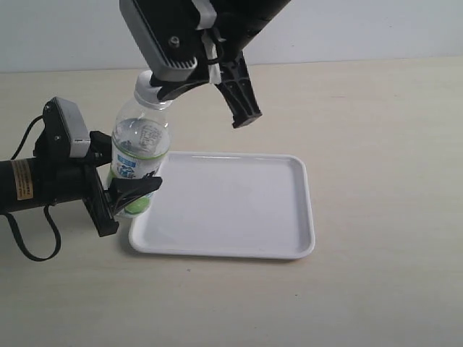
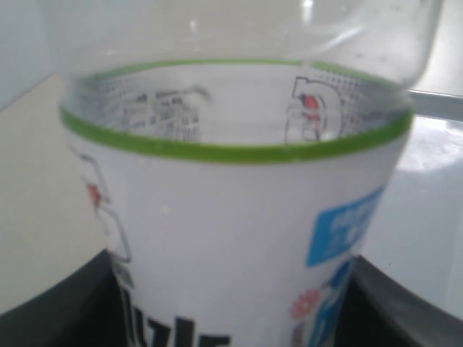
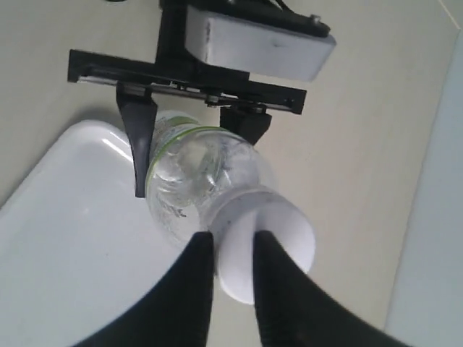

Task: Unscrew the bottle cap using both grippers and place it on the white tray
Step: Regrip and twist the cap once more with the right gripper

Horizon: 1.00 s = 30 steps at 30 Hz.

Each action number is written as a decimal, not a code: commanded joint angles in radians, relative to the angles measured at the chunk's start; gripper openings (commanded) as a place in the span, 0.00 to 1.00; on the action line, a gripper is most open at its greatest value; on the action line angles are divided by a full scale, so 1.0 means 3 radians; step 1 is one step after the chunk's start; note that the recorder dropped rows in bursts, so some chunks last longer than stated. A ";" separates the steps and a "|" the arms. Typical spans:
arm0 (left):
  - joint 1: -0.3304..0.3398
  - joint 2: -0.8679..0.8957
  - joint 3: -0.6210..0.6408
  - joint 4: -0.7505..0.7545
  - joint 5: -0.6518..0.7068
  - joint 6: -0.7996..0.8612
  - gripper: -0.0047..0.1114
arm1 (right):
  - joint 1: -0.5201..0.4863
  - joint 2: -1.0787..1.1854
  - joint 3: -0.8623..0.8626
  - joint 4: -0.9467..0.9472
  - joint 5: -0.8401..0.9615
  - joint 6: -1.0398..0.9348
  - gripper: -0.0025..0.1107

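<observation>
Upright at tray [image 1: 231,206] edge: bottle [image 1: 139,148], clamped by left tool [image 3: 194,165] as brace against twisting. Above, right tool [image 3: 231,238] astride cap [image 3: 282,235], not yet off; cannot tell whether pinching or loose.

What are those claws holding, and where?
Left gripper clamps the bottle around its labelled body. Right gripper is at the bottle cap; grip unclear.

Colours we see here
We find a clear bottle [image 1: 141,137] with a white label [image 2: 231,224] edged green and patched blue, a white cap [image 3: 282,238], a glossy white tray [image 1: 239,210] and a pale beige table [image 1: 376,289]
</observation>
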 commanded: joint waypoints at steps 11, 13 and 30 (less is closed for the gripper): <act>-0.0019 -0.0024 0.0013 0.0030 -0.0243 0.0034 0.04 | -0.0013 -0.0110 -0.0023 0.0016 -0.0105 0.3041 0.61; -0.0019 -0.0024 0.0013 0.0030 -0.0243 0.0034 0.04 | -0.0013 -0.0104 -0.0023 0.0016 -0.0105 0.3306 0.61; -0.0019 -0.0024 0.0013 0.0024 -0.0256 0.0034 0.04 | -0.0013 -0.0046 -0.0023 0.0089 -0.0111 0.3697 0.61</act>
